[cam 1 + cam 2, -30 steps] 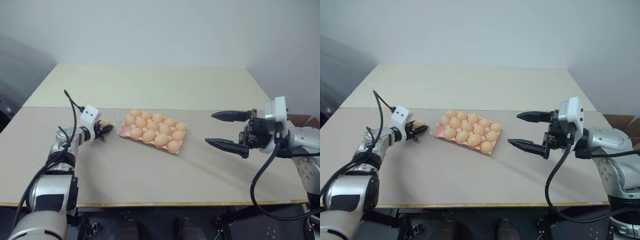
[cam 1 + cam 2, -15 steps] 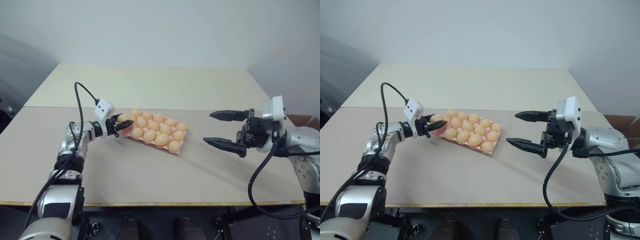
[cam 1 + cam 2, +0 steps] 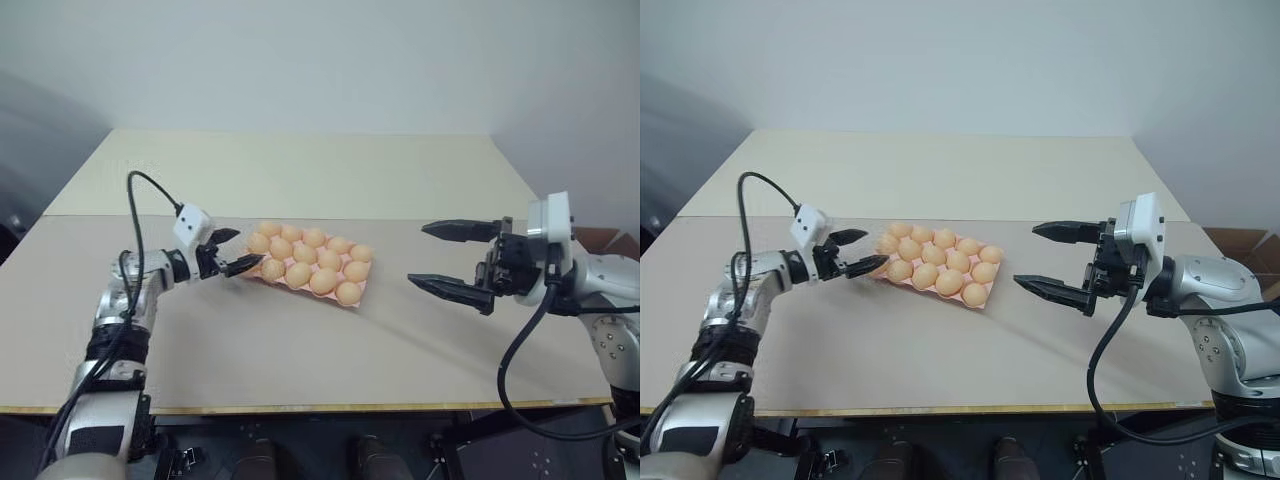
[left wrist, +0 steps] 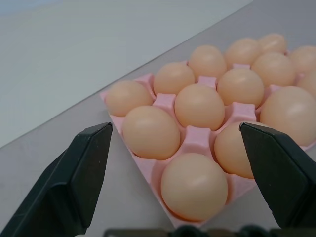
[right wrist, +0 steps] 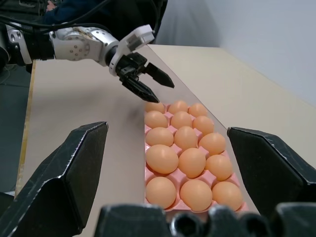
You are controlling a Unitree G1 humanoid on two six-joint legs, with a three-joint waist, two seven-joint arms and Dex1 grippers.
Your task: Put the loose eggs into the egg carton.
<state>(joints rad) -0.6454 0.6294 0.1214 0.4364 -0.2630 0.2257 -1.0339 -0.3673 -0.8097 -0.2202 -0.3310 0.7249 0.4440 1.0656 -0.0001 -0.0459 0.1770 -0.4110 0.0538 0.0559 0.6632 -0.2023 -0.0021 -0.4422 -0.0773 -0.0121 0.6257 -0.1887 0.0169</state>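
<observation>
Eggs (image 3: 306, 253) fill, apparently, the carton (image 3: 252, 269) mid-table (image 3: 300, 340), btwn both grippers.

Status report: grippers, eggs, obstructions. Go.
Left gripper open, empty, at carton's left corner. Right gripper open, empty, right of carton. Eggs fill carton. Nothing in the way.

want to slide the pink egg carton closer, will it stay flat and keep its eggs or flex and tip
The egg carton looks thin and moulded, so it would probably flex if lifted by one edge. Flat on the table, it should slide rather than tip. Its eggs sit in shallow cups with their tops exposed; a sharp shove might jolt one out.
</observation>
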